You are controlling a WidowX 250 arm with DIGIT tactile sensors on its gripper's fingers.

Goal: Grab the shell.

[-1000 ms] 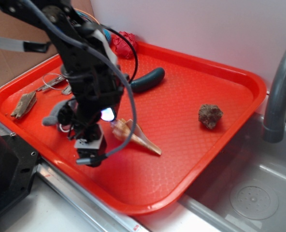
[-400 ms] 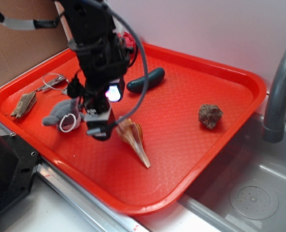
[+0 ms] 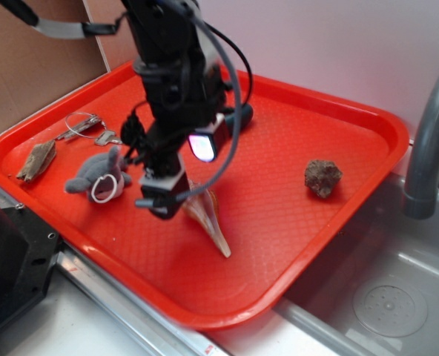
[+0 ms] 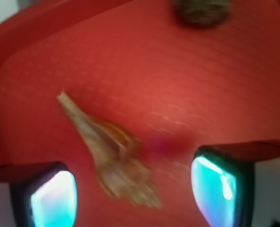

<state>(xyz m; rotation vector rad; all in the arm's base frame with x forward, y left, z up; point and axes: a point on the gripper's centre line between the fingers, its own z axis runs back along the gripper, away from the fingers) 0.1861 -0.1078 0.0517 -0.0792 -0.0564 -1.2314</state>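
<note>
Tan-and-cream spiral conch shell [image 4: 114, 158] lies on the red plastic tray [image 3: 294, 222]; my pincer [image 4: 135, 189] hangs above it, fingers apart either side.

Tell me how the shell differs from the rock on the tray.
The shell is long, tapering to a point; the rock is a compact lump. The shell is tan and cream, the rock dark brown. The shell lies under the tool; the rock sits apart, nearer the faucet. Both rest on the red tray.

Shell [image 3: 208, 219] on tray [image 3: 294, 245], between plush toy [image 3: 95, 176] and rock [image 3: 322, 177].
</note>
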